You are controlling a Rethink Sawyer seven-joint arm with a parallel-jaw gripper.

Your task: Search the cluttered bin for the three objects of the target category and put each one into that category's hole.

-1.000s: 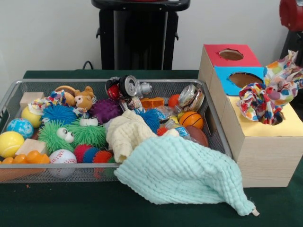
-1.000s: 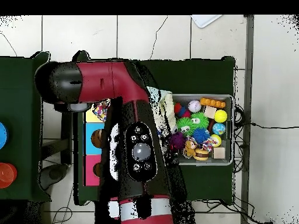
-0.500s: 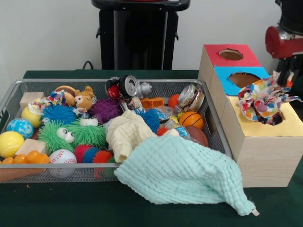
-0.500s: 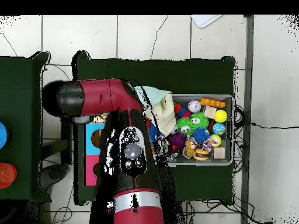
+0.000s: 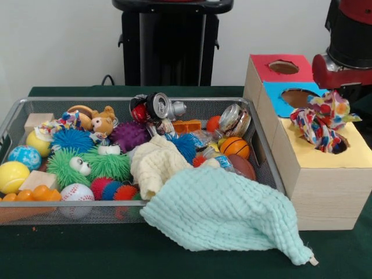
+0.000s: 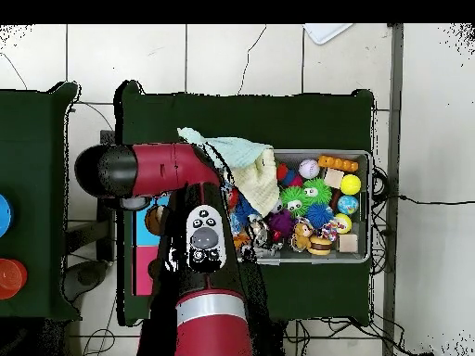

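Red arm [image 6: 190,250] over coloured box [image 6: 148,243], beside toy-filled bin [image 6: 372,209].

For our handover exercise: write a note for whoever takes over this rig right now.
End effector: above the box; open or shut cannot be told.
Patterned cloth: bunched in the yellow hole, not fully through.
Mint cloth: draped over the bin's front rim.
Cream cloth: lying in the bin.
Left: probably those two cloths.

Green table [image 5: 87,256], wire bin [image 5: 263,152], wooden box [image 5: 325,192], mint cloth's corner [image 5: 290,247]
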